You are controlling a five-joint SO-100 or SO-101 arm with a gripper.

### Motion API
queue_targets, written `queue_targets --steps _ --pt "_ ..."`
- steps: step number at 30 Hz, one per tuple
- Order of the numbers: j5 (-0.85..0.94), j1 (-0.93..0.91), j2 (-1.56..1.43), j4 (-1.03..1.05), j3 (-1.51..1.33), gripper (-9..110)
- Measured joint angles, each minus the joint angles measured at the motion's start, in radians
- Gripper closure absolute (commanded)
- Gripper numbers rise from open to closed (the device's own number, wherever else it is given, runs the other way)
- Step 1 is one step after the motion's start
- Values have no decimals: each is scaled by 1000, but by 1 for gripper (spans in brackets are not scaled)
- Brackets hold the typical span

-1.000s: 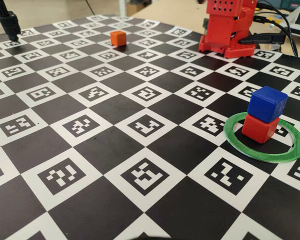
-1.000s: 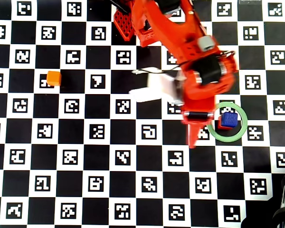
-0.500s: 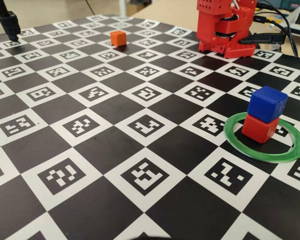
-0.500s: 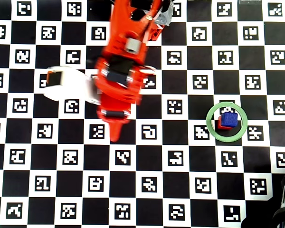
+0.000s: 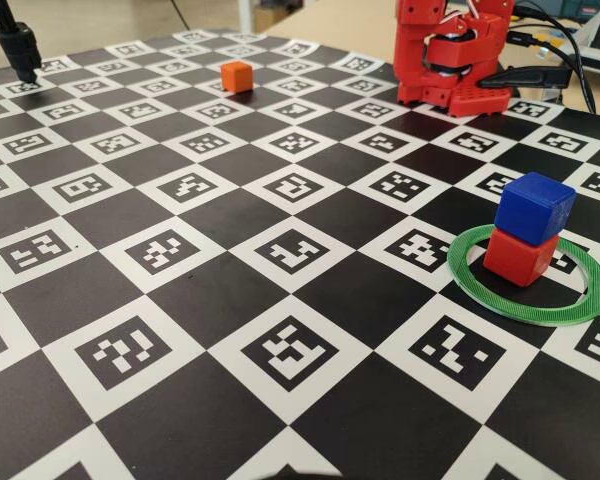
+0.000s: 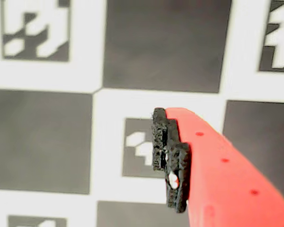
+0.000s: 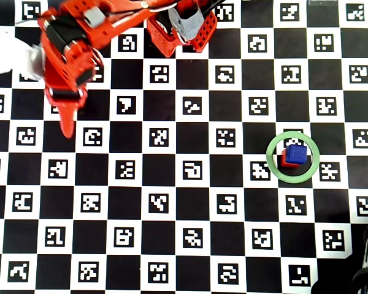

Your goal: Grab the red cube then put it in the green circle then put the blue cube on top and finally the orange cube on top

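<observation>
The red cube (image 5: 518,260) sits inside the green circle (image 5: 477,287) with the blue cube (image 5: 536,207) stacked on it; from overhead the blue cube (image 7: 295,153) covers most of the red cube (image 7: 284,162) in the green circle (image 7: 272,160). The orange cube (image 5: 236,76) stands alone far back on the board. In the overhead view the arm hides it, and my gripper (image 7: 60,121) hangs over that area. The wrist view shows one red finger with a black pad (image 6: 171,158) above bare board. No cube is against the pad, and the gripper reads as closed and empty.
The red arm base (image 5: 450,70) stands at the board's far edge, with cables (image 5: 555,60) beside it. A black stand (image 5: 18,45) rises at the far left corner. The board is a black and white checker of markers (image 5: 290,350).
In the overhead view the arm has swung from beside the green circle across to the board's upper left, over the orange cube's spot. The cubes have not moved.
</observation>
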State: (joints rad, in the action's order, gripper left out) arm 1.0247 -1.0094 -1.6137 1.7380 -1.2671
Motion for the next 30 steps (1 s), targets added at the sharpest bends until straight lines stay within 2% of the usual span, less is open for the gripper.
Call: queue_targets --steps 7,16,30 --pt "55 -89 78 0 0 53" --pt "55 -103 97 -29 -75 53" --pt "67 -103 103 -284 -350 53"
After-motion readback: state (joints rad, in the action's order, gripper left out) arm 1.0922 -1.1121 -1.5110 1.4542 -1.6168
